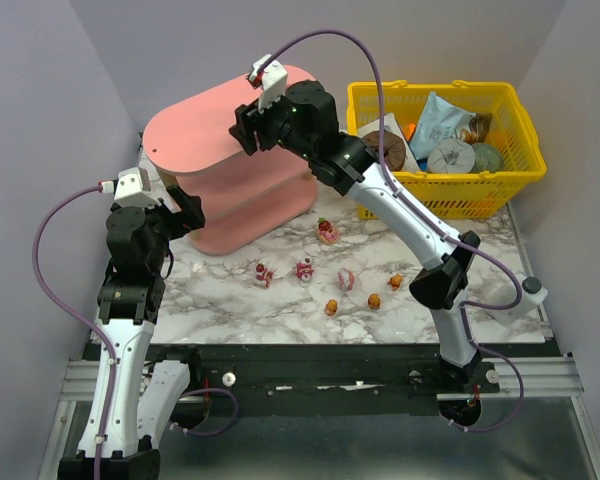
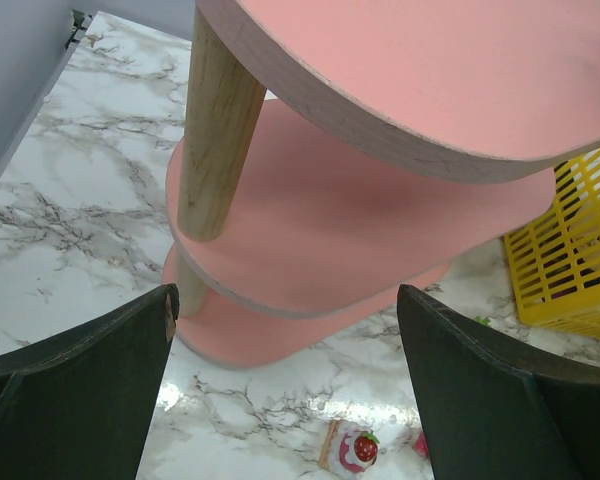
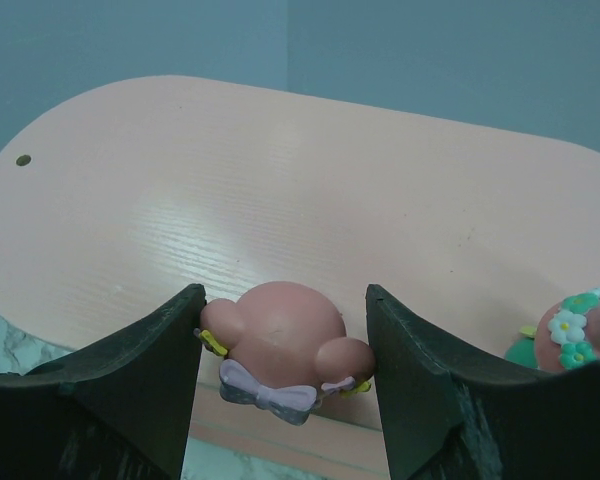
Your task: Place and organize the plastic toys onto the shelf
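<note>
My right gripper [image 3: 285, 300] is shut on a pink toy [image 3: 280, 335] with two round buns, yellow clips and a lilac bow. It holds the toy at the near edge of the shelf's top board [image 3: 280, 190]. A second toy with green and white flowers [image 3: 572, 335] shows at the right edge of that view. From above, the right gripper [image 1: 248, 125] hangs over the pink shelf [image 1: 205, 140]. My left gripper [image 1: 185, 212] stands open and empty at the shelf's left end, facing its posts and lower boards [image 2: 380, 190]. Several small toys [image 1: 305, 269] lie on the marble in front of the shelf, among them a strawberry cake [image 2: 358, 449].
A yellow mesh basket [image 1: 525, 178] with packets stands at the back right, close to the shelf's right end, and its wall [image 2: 570, 270] shows in the left wrist view. Grey walls close in the marble table on the left, back and right.
</note>
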### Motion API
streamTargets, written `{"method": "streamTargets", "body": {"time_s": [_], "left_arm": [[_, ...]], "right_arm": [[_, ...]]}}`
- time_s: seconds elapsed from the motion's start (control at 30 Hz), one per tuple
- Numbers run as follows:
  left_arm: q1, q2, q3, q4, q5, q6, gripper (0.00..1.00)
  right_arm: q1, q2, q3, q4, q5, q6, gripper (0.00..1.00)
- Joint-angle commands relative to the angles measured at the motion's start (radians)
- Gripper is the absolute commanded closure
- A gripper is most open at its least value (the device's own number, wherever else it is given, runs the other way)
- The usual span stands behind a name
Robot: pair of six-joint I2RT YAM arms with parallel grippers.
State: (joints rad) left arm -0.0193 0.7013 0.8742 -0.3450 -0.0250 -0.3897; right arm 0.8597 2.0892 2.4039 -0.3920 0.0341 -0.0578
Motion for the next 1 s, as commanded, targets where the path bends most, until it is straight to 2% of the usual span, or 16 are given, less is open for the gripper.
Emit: {"method": "streamTargets", "body": {"time_s": [0.0,0.2,0.53,0.77,0.87,0.97], "left_arm": [[0.01,-0.006,-0.001,0.003,0.01,0.008,0.01],[0.01,-0.005,-0.003,0.003,0.013,0.008,0.01],[0.01,-0.006,-0.003,0.003,0.013,0.008,0.01],[0.01,-0.008,-0.003,0.001,0.013,0.008,0.01],[0.01,-0.01,-0.003,0.001,0.013,0.006,0.01],[0.01,-0.011,-0.003,0.001,0.014,0.008,0.01]], "right_arm": [[-0.004,0.032,-0.017,0.056,0.023,-0.013,0.45],[-0.005,0.038,-0.04,0.104,0.01,-0.01,0.44],[-0.005,0.043,-0.032,0.117,0.01,-0.01,0.33],[-0.004,0.046,-0.011,0.119,0.007,-0.007,0.31],[-0.004,0.054,0.0,0.119,0.009,-0.007,0.32],[-0.004,0.057,0.003,0.116,0.007,-0.008,0.47]]}}
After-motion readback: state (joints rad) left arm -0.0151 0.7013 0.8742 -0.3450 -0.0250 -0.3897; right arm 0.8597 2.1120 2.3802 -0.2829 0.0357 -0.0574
